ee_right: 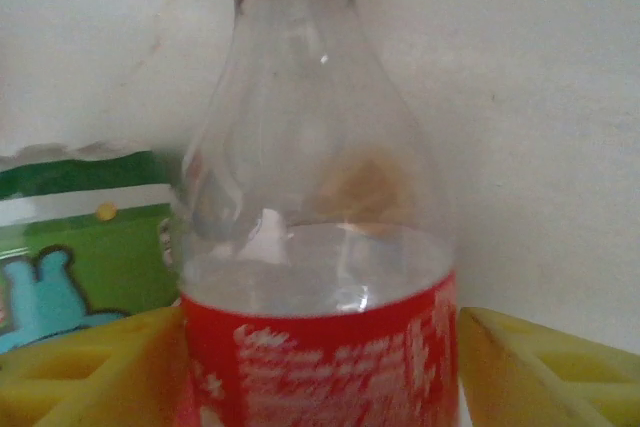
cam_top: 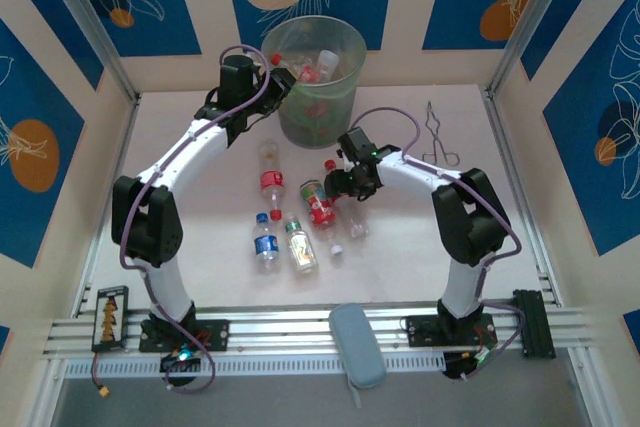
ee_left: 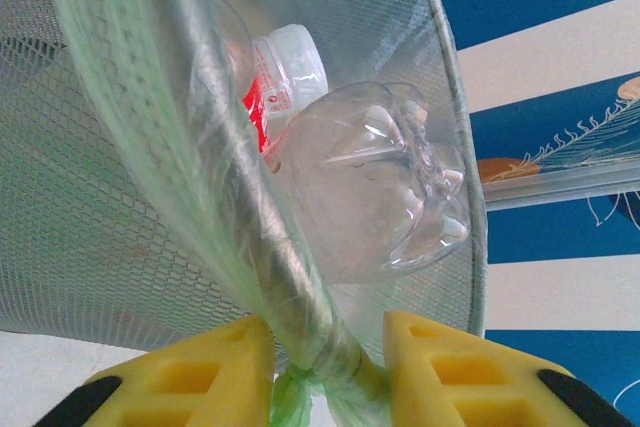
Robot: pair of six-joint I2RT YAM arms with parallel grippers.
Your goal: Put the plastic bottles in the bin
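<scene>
If my right gripper (ee_right: 320, 347) lifts without a solid squeeze, the bottle (ee_right: 320, 197) probably squirts out, since it's slick round plastic. It lies on the table (ee_right: 550, 97) between my pads (ee_right: 530, 367). The view's too tight to tell if they're actually biting. That arm reaches low over mid-table. My left gripper (ee_left: 320, 357) is clamped on the bin (ee_left: 100, 197) rim, arm stretched far. One tug and the bin tips.

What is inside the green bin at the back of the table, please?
Inside the bin lie several plastic bottles, clear, some with red caps or labels. The left wrist view shows one clear bottle against its wall. Their number is unclear: they overlap and cover the bottom.
</scene>
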